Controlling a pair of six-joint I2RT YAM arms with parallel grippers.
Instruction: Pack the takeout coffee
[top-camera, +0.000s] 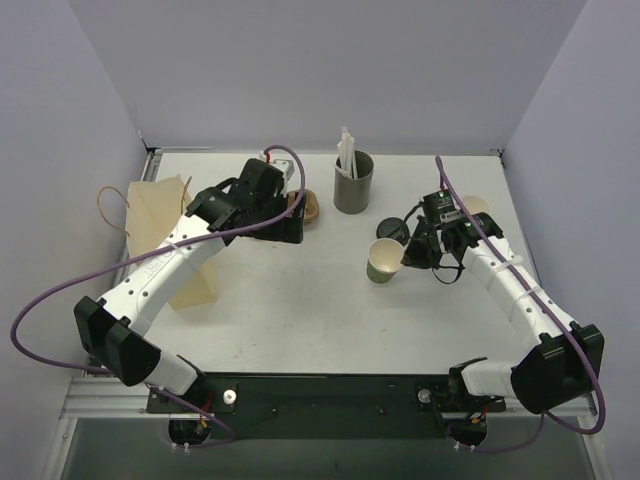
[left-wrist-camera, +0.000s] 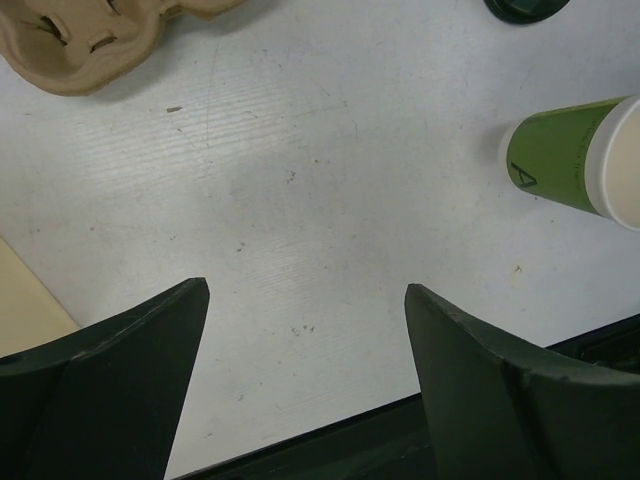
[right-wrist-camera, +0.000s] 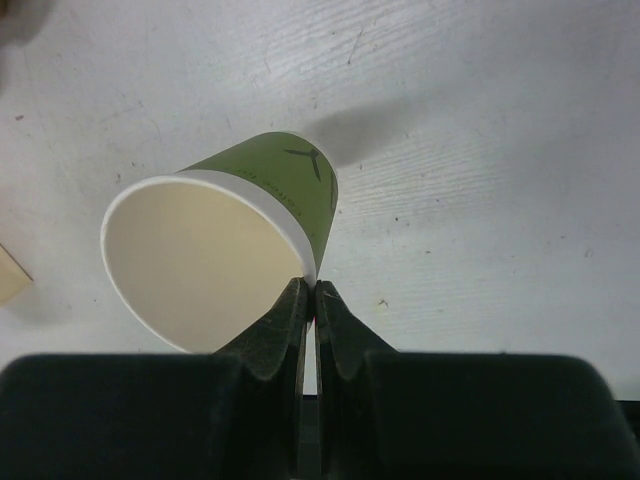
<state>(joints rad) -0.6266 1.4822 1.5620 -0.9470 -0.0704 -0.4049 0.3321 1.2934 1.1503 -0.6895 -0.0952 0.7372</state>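
Flat white table (top-camera: 300, 310), lightly scuffed & speckled, boxed in by plain pale lilac walls (top-camera: 300, 70) on three sides. Takeout coffee cup (right-wrist-camera: 285, 170) sits right of centre, pinched by its rim in my R gripper (right-wrist-camera: 315, 295), fingers shut tight on the paper edge. The cup is tipped: open mouth faces my R wrist, base points away toward the table's middle, long axis slanted. Can't tell if the base touches the table. It's matte green paper w/ a pale rim & cream inside, a tapered round shape. Its round black lid (top-camera: 392, 230) lies just beyond it, off the cup. My L gripper (left-wrist-camera: 305, 300) hangs wide open over bare table, near the moulded-pulp carrier (left-wrist-camera: 80, 40).
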